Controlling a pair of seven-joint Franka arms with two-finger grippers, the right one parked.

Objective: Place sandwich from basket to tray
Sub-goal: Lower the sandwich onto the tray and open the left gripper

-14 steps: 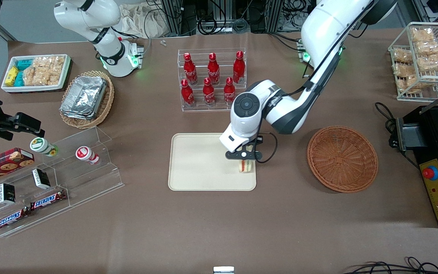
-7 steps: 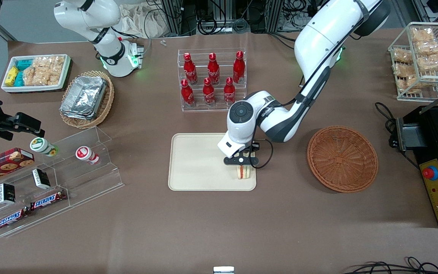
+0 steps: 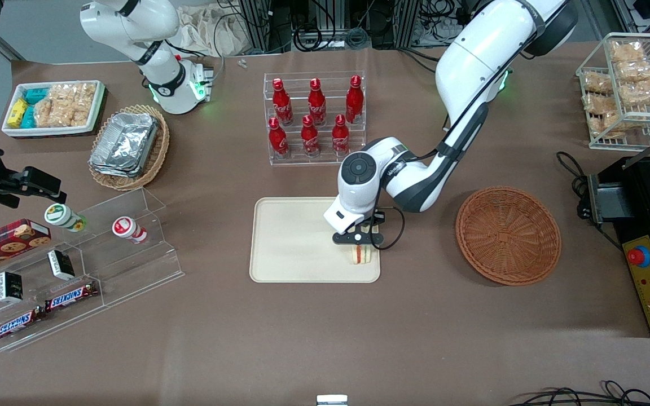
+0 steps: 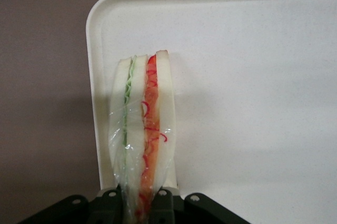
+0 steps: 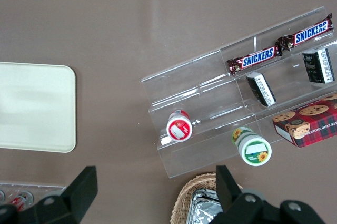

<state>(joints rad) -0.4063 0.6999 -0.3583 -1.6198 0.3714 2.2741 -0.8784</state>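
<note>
The placing step is in hand. The tool (image 3: 359, 242) hangs low over the tray (image 3: 291, 242), at the tray's corner nearest the front camera on the side facing the basket (image 3: 508, 235), and it is clenched on the sandwich (image 3: 361, 254). The sandwich stands on edge, its filling layers facing up, close inside the tray's rim. The basket lies apart from the tray, toward the working arm's end of the desk (image 3: 325, 338), with nothing visible in it.

Judged from this, the carry is done and what remains is the release. The next move calls for settling the wedge on the tray floor, opening the fingers, and lifting straight up so the sandwich is not dragged over the rim it sits so close to. Standing on a thin edge, it may well tip once freed.

The front view gives the layout: tray, basket and arm together. The left wrist view shows what it cannot: clear wrap around the sandwich (image 4: 142, 129), the green and red layers between pale bread, the fingers pinching its end, and how near it sits to the tray's (image 4: 253, 76) rounded corner. Whether its lower edge touches the tray cannot be told from either.
</note>
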